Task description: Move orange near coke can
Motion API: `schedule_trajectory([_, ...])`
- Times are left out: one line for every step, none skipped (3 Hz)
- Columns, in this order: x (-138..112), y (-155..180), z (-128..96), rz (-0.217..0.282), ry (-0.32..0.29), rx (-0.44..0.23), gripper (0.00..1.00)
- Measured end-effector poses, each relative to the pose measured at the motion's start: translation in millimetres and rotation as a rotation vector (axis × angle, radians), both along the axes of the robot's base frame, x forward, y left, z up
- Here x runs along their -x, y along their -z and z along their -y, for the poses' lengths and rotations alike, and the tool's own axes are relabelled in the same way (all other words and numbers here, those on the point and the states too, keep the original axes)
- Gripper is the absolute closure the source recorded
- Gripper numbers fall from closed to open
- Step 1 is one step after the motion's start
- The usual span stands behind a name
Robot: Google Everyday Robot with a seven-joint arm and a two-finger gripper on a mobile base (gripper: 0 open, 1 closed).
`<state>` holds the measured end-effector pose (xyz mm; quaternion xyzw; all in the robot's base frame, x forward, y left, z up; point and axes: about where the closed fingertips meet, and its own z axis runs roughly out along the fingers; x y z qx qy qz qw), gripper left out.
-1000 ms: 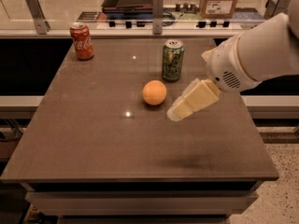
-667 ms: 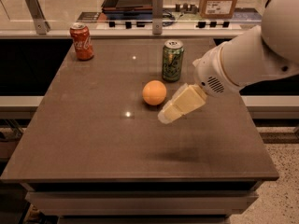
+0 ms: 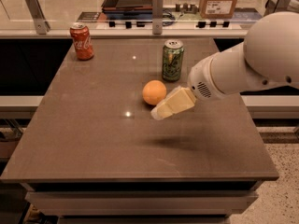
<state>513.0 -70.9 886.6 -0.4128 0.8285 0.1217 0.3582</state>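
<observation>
A brown table [image 3: 93,143] is seen nearest. Above its middle the gripper [image 3: 160,113] is held, tilted down to the left, at the end of a white arm [image 3: 252,64]; how far it is spread cannot be told. The orange [image 3: 154,92] is set on the table just beside the gripper's tip. A green can [image 3: 172,60] is stood just behind the orange. The coke can [image 3: 82,41] is placed well apart at the far left corner.

The arm [image 3: 243,69]: cut off by the right edge at 3 o'clock.
The gripper [image 3: 162,111]: at 4 o'clock of the orange [image 3: 154,92], its tip blurred.
The cardboard box [image 3: 219,1]: top cropped at 1 o'clock, label unreadable.
</observation>
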Motion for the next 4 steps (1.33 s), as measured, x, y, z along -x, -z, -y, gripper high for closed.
schedule_trajectory([-16.9,0.9,-1.7,0.032,0.027,-0.032,0.0])
schedule_trajectory([-29.4,-2.2,-13.7,0.058,0.017,-0.049,0.0])
schedule_trajectory([-38.7,3.8,-26.7,0.063,0.014,-0.035,0.0])
schedule_trajectory([-42.8,15.7,-36.5,0.059,0.026,-0.024,0.0])
